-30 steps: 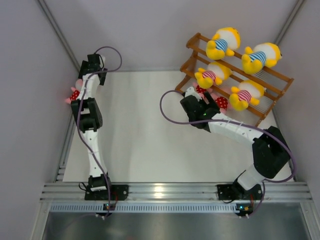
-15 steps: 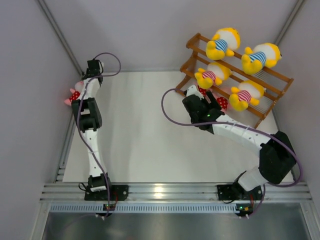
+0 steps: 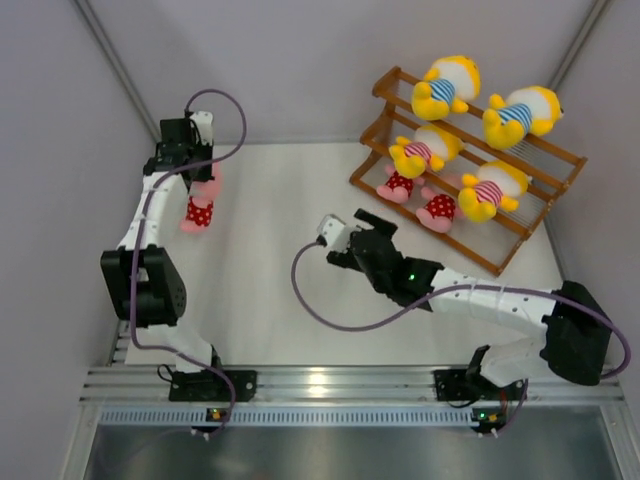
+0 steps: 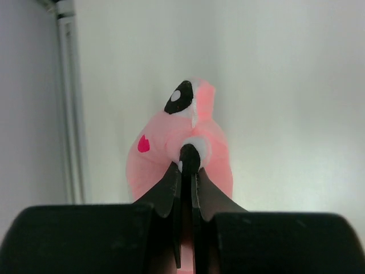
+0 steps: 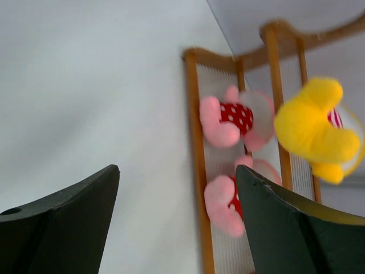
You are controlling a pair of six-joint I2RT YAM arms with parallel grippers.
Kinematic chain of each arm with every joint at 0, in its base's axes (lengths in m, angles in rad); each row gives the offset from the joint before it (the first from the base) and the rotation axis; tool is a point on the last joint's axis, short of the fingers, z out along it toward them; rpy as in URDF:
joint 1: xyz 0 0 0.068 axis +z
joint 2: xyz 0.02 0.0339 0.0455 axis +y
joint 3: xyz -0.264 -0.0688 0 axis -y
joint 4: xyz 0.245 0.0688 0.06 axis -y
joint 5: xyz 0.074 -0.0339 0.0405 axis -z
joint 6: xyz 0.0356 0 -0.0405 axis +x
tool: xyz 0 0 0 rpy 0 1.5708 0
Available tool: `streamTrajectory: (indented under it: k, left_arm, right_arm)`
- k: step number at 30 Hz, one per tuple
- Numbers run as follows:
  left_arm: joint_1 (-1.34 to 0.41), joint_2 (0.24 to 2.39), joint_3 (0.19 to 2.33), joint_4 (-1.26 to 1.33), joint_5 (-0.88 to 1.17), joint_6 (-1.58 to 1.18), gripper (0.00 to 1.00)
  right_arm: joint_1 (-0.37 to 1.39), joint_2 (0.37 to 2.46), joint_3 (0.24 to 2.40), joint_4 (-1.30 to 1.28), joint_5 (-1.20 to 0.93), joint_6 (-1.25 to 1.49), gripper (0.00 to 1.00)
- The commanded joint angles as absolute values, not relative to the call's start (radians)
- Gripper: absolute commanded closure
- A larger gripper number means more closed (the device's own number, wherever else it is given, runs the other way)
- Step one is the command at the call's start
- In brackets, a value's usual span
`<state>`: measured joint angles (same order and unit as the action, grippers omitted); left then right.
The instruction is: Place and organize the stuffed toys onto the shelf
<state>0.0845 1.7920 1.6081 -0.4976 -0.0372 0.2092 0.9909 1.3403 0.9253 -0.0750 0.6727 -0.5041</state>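
Observation:
My left gripper (image 3: 200, 172) is shut on a pink stuffed toy (image 3: 200, 210) in a red dotted outfit, which hangs off the table at the far left. In the left wrist view the shut gripper (image 4: 190, 161) pinches the top of that toy (image 4: 153, 165). The brown shelf (image 3: 372, 128) stands at the far right and holds four yellow toys (image 3: 445, 85) on its upper tiers. Two pink toys (image 3: 398, 185) lie on its lowest tier. My right gripper (image 3: 350, 236) is open and empty, left of the shelf. Its wrist view shows the gripper (image 5: 178, 169), the pink toys (image 5: 225, 123) and the shelf rail (image 5: 193, 108).
Grey enclosure walls close in on the left, back and right. An aluminium rail (image 3: 330, 380) runs along the near edge by the arm bases. A purple cable (image 3: 300, 300) loops from the right arm over the white table (image 3: 270, 230).
My left gripper has shut on the pink toy by the left wall, lifted it and carried it rightward. The right arm has drawn back from the shelf, leaving a pink toy there.

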Motion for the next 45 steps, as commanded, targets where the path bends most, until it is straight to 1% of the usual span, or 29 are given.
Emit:
streamTrajectory:
  k: [1, 2, 3, 5, 9, 12, 15, 18, 19, 21, 24, 32, 36, 43, 45]
  left_arm:
    - [0.038, 1.658, 1.530, -0.577, 0.190, 0.091, 1.00]
    - [0.009, 1.638, 1.517, -0.606, 0.196, 0.086, 1.00]
    - [-0.014, 1.602, 1.508, -0.623, 0.199, 0.086, 1.00]
    - [-0.078, 1.568, 1.485, -0.665, 0.228, 0.078, 1.00]
    - [-0.175, 1.505, 1.460, -0.725, 0.239, 0.072, 1.00]
    - [-0.227, 1.494, 1.456, -0.759, 0.262, 0.052, 1.00]
    - [-0.252, 1.488, 1.444, -0.762, 0.267, 0.034, 1.00]
    - [-0.271, 1.494, 1.437, -0.761, 0.273, 0.020, 1.00]
    - [-0.275, 1.496, 1.437, -0.761, 0.275, 0.015, 1.00]
    - [-0.284, 1.506, 1.442, -0.761, 0.276, 0.011, 1.00]
    - [-0.287, 1.516, 1.456, -0.761, 0.281, 0.005, 1.00]
    - [-0.287, 1.519, 1.463, -0.759, 0.279, 0.009, 1.00]
    - [-0.287, 1.514, 1.462, -0.759, 0.285, 0.011, 1.00]
    - [-0.287, 1.503, 1.447, -0.761, 0.285, 0.023, 1.00]
    - [-0.287, 1.505, 1.445, -0.761, 0.287, 0.023, 1.00]
  right_arm:
    - [1.083, 1.345, 0.899, 0.179, 0.479, -0.733, 0.17]
    - [1.122, 1.359, 0.897, 0.242, 0.416, -0.773, 0.17]
    - [1.140, 1.394, 0.910, 0.262, 0.387, -0.849, 0.17]
    - [1.180, 1.440, 0.939, 0.297, 0.321, -0.915, 0.17]
    - [1.218, 1.599, 1.051, 0.308, 0.284, -1.063, 0.17]
    - [1.246, 1.679, 1.123, 0.305, 0.253, -1.199, 0.16]
    - [1.267, 1.736, 1.186, 0.299, 0.227, -1.248, 0.16]
    - [1.275, 1.776, 1.283, 0.249, 0.184, -1.232, 0.15]
    - [1.275, 1.788, 1.311, 0.183, 0.169, -1.218, 0.15]
    - [1.275, 1.824, 1.386, 0.129, 0.118, -1.142, 0.15]
    - [1.272, 1.864, 1.443, 0.055, 0.032, -1.068, 0.15]
    - [1.273, 1.986, 1.587, -0.052, -0.032, -0.901, 0.15]
    - [1.272, 2.058, 1.660, -0.038, 0.044, -0.854, 0.15]
    - [1.272, 2.187, 1.741, -0.023, 0.352, -0.882, 0.15]
    - [1.272, 2.203, 1.773, -0.035, 0.399, -0.899, 0.16]
